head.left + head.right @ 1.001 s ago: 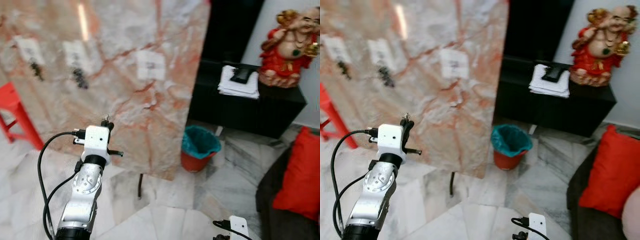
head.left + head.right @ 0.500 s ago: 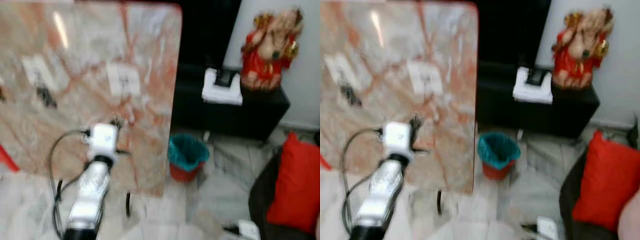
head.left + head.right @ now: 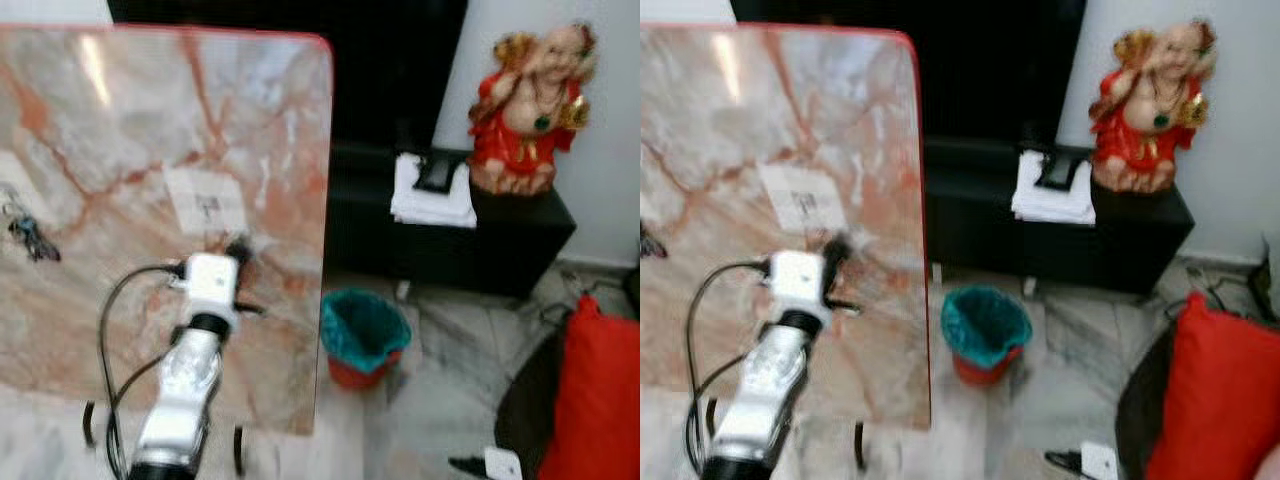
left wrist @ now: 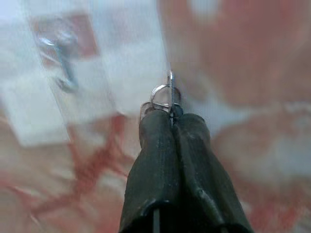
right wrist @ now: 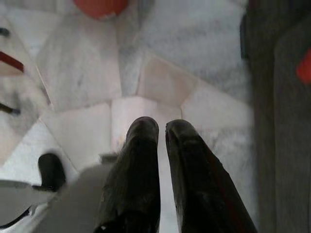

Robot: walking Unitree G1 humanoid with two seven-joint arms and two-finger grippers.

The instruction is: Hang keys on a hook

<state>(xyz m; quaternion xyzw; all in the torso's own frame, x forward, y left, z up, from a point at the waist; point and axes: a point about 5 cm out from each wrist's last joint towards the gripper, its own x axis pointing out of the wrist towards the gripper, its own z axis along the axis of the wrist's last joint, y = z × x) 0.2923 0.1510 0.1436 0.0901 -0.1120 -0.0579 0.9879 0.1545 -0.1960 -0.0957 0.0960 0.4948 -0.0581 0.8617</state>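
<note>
A tall pink marble board [image 3: 270, 130] stands in front of me with white hook plates on it. The rightmost plate [image 3: 205, 200] carries a small metal hook [image 4: 60, 58]. My left gripper [image 3: 238, 248] is raised close to the board, just below and right of that plate. It is shut on a metal key ring [image 4: 165, 94] that sticks out past the fingertips [image 4: 155, 121]. Another bunch of keys [image 3: 25, 237] hangs on the board at the far left. My right gripper [image 5: 162, 127] hangs low over the floor, fingers together with nothing between them.
A teal-lined orange bin [image 3: 365, 335] stands on the marble floor right of the board. Behind it a black cabinet [image 3: 500, 245] holds a white paper stack [image 3: 432, 200] and a red statue [image 3: 525, 110]. A red cushion [image 3: 595, 400] lies at right. The board stands on small legs [image 3: 238, 445].
The camera has swung and moved in, so the board sits closer and further left. My left gripper with the key ring now sits just below the rightmost white plate.
</note>
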